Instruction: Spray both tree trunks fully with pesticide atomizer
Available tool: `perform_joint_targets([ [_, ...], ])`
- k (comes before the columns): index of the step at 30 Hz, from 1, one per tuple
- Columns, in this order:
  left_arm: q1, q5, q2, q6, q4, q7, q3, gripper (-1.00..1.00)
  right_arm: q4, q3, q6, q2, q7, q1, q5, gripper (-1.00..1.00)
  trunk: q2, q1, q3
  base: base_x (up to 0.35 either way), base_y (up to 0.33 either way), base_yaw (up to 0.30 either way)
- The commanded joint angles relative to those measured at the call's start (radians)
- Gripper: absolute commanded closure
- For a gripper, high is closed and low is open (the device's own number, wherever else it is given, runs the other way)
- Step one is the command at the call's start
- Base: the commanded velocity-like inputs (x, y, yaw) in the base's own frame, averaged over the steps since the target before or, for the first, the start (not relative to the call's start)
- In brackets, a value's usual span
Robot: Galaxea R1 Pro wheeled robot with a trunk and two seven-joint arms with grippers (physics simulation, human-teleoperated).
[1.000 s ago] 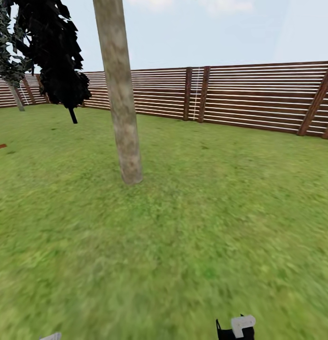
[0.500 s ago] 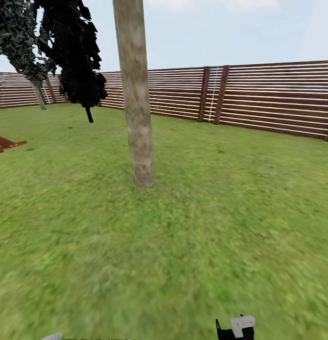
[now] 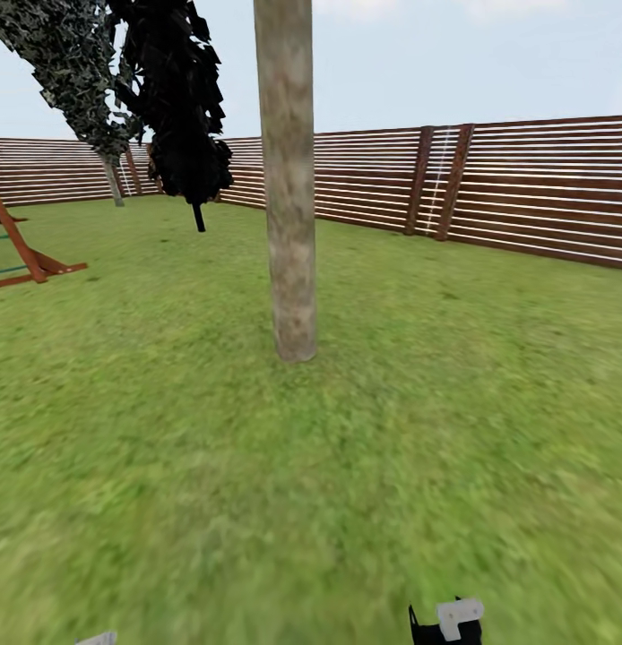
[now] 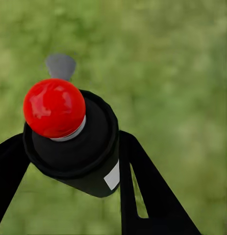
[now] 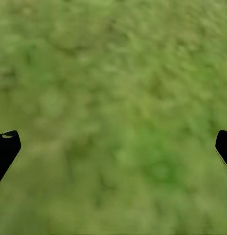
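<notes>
gripping one atomizer [image 4: 74,142], left fingers [image 4: 142,191]; one trunk [image 3: 289,179] ahead.

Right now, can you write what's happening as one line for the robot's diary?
left gripper: shut on spray can | right gripper: open, above grass | tree trunk: ahead on lawn | fence: behind

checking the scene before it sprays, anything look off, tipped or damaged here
Nothing stands out. The tree trunk stands whole on the lawn, and the fence is intact. The atomizer sits between the left gripper's fingers, with no visible damage. The right gripper is open over grass.
</notes>
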Motion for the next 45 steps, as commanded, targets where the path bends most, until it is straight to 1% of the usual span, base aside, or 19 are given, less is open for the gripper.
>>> perform_joint_targets([
  [1,0.0,-0.006,0.0,-0.003,0.001,-0.006,0.009,1.0,0.001,-0.004,-0.002,0.0,-0.007,-0.001,0.012,-1.0,0.0,0.0,-0.001,0.338,0.0,0.002],
  [5,-0.001,-0.005,0.0,-0.003,0.001,-0.005,0.009,1.0,0.0,-0.004,-0.002,-0.001,-0.007,-0.001,0.012,-1.0,0.0,0.0,-0.001,0.339,0.0,0.0],
  [9,0.0,-0.007,0.0,-0.003,0.002,-0.004,0.009,1.0,0.0,-0.005,-0.001,-0.001,-0.011,-0.001,0.01,-1.0,0.0,0.0,-0.001,0.339,0.0,0.167],
  [20,-0.001,-0.006,0.0,-0.003,0.002,-0.004,0.009,1.0,-0.002,-0.006,-0.002,-0.008,-0.009,-0.001,0.009,-1.0,0.0,0.0,-0.001,0.339,0.0,0.006],
  [25,0.0,-0.006,0.0,-0.003,0.002,-0.004,0.009,1.0,-0.001,-0.005,-0.002,-0.007,-0.008,-0.001,0.01,-1.0,0.0,0.0,0.002,0.339,0.0,-0.135],
  [37,0.0,-0.009,-0.003,-0.003,0.002,-0.004,0.009,1.0,0.001,-0.004,-0.002,-0.004,-0.008,-0.001,0.011,-1.0,0.0,0.0,0.003,0.339,0.0,-0.016],
  [45,0.0,-0.01,-0.004,-0.003,0.002,-0.004,0.009,1.0,0.001,-0.004,-0.002,-0.003,-0.008,-0.001,0.011,-1.0,0.0,0.0,0.003,0.339,0.0,-0.229],
])
